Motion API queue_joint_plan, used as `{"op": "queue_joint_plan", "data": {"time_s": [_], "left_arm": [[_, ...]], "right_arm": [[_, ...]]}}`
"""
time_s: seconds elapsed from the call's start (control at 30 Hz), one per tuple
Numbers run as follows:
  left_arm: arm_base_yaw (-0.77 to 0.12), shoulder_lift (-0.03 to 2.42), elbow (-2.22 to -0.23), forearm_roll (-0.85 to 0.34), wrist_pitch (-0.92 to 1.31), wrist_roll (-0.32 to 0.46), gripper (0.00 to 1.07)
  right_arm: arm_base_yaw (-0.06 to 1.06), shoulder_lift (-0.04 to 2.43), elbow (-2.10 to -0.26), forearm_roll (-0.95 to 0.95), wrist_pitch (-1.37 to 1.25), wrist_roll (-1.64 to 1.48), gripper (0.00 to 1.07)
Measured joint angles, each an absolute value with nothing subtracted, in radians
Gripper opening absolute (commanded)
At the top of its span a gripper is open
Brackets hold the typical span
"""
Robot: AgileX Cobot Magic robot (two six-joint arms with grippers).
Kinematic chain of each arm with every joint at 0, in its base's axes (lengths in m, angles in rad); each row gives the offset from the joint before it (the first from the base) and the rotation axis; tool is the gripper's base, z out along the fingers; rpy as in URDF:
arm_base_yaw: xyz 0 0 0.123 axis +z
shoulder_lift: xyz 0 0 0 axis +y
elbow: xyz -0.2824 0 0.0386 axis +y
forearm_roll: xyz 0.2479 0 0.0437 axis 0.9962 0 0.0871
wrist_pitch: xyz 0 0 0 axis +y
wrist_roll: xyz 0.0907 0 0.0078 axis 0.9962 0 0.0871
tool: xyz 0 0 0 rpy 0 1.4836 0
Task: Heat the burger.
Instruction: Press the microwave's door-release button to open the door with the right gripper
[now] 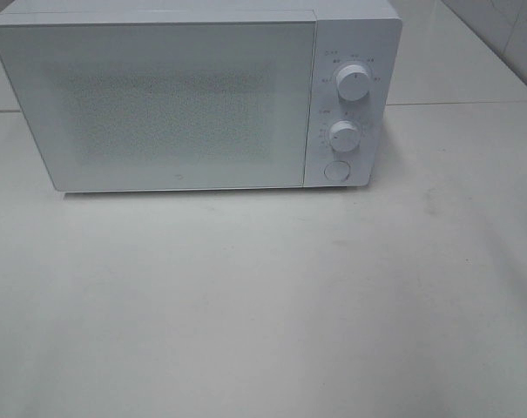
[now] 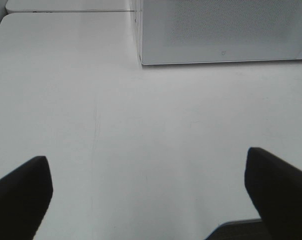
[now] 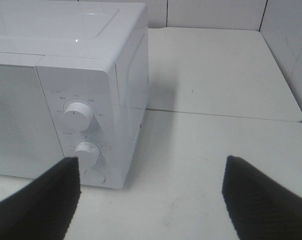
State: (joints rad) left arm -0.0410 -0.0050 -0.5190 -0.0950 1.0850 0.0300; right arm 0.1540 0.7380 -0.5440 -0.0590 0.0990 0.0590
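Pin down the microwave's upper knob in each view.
Exterior high: upper knob, upper right, on the control panel.
Left wrist: not in it.
Right wrist: upper knob, directly above the lower knob.
Shared landmark: the microwave door, visible in all three.

we log the microwave (image 1: 193, 96) at the back of the table (image 1: 263, 305), door (image 1: 158, 104) on its left, control panel (image 1: 381, 113) on its right. on the panel, upper knob (image 1: 354, 83) above lower knob (image 1: 343, 135), button (image 1: 336, 171) below both. left gripper (image 2: 146, 155) before the door's left corner, right gripper (image 3: 151, 159) before the panel.
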Motion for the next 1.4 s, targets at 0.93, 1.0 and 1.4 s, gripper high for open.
{"op": "queue_joint_plan", "data": {"time_s": [0.93,1.0,1.4], "left_arm": [[-0.041,-0.005,-0.519,-0.095,1.085,0.030,1.01],[-0.041,-0.005,-0.519,-0.095,1.085,0.030,1.01],[-0.041,-0.005,-0.519,-0.095,1.085,0.030,1.01]], "right_arm": [[0.334,1.355,-0.356,0.328,-0.818,-0.186,0.76],[0.358,1.370,-0.356,0.353,-0.835,-0.200,0.76],[0.655,1.566,-0.354,0.701,-1.065,-0.287,0.76]]}}
